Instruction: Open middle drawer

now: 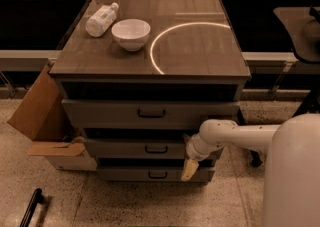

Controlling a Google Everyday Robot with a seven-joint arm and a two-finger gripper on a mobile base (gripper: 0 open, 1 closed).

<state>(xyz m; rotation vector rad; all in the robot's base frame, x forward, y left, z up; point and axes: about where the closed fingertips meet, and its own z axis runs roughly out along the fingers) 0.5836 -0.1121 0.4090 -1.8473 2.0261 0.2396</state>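
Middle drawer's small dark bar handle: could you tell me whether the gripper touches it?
Apart. Camera view: the gripper hangs at the cabinet's right edge, bare grey front separating it from the handle.
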